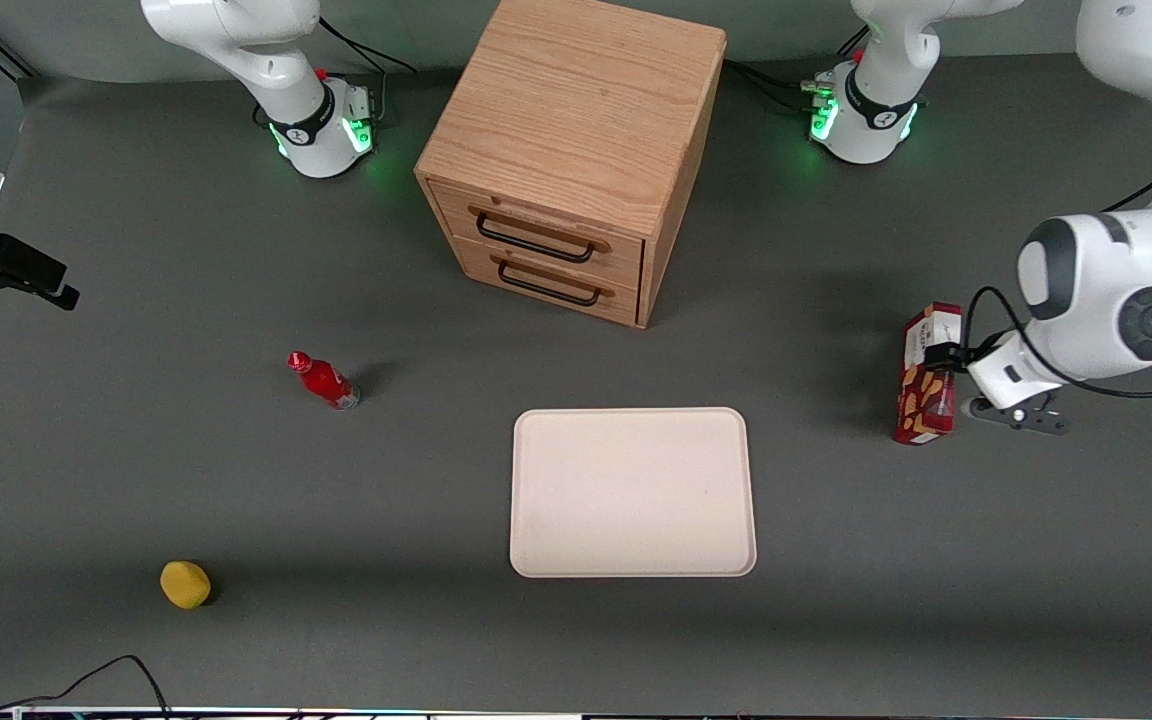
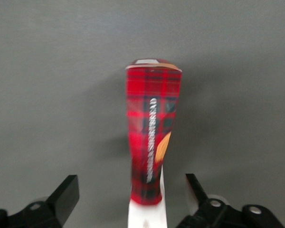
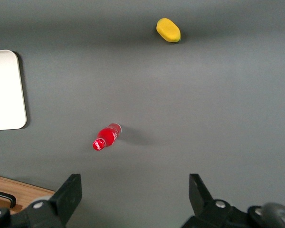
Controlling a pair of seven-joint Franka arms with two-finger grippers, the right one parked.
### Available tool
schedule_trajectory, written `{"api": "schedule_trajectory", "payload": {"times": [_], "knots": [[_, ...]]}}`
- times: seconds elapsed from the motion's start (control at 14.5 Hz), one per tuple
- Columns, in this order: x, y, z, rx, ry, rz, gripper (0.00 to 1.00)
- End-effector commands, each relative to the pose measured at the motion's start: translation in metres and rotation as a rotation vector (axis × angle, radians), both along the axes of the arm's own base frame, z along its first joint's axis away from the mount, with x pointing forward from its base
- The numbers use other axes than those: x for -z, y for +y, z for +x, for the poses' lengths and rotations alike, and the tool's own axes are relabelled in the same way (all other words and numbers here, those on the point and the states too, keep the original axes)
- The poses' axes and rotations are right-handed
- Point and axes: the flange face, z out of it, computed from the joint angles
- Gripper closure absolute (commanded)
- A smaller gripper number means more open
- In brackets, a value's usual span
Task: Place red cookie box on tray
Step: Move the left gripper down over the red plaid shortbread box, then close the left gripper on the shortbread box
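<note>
The red cookie box (image 1: 926, 378) stands on the grey table toward the working arm's end, its white label end uppermost. My left gripper (image 1: 939, 358) is at the box, level with its upper part. In the left wrist view the box (image 2: 151, 137) reaches in between the gripper's (image 2: 130, 186) two black fingers (image 2: 66, 192), with a gap on each side, so the gripper is open and touches nothing. The cream tray (image 1: 633, 492) lies flat near the table's middle, with nothing on it, well apart from the box.
A wooden two-drawer cabinet (image 1: 576, 150) stands farther from the front camera than the tray. A small red bottle (image 1: 324, 380) and a yellow lemon-like object (image 1: 185, 584) lie toward the parked arm's end. A black cable (image 1: 116, 672) runs along the front edge.
</note>
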Motion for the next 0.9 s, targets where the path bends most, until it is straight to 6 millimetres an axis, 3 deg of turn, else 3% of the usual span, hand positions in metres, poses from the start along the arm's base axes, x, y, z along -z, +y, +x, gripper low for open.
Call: {"api": "schedule_trajectory", "payload": {"times": [0.0, 0.21, 0.48, 0.62, 0.83], "knots": [[0.013, -0.004, -0.013, -0.023, -0.035, -0.029, 0.97], [0.010, -0.003, -0.005, -0.052, -0.037, -0.052, 1.00], [-0.033, -0.003, 0.017, -0.065, -0.008, -0.059, 1.00], [-0.083, -0.005, 0.038, -0.103, 0.005, -0.059, 1.00], [-0.197, -0.040, 0.073, -0.188, -0.002, -0.057, 1.00]]}}
